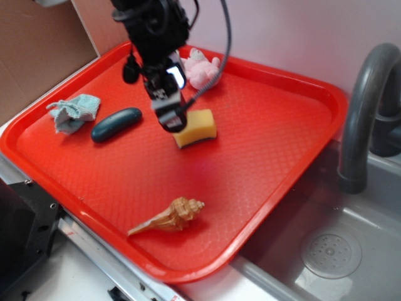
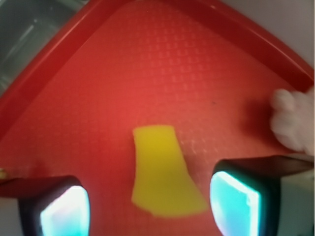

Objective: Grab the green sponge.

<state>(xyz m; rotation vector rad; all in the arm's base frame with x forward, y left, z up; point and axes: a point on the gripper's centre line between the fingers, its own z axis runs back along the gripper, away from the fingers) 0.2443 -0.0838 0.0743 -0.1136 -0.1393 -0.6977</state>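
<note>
I have the fingers (image 2: 66,209) spread apart, nothing between them yet, and the wrist view shows the green sponge (image 2: 165,174) lying in the gap, which is why I lined up this way. From outside, the gripper (image 1: 168,116) hangs just at the sponge's 9 o'clock edge. The sponge rests flat on the red tray (image 1: 276,157), yellow foam up, so a straight drop should straddle it. The teal pebble (image 1: 116,124) sits further out at 9 o'clock.

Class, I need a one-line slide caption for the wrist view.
Open jaws of the gripper straddle the green sponge, yellow face up, on the red tray.
</note>
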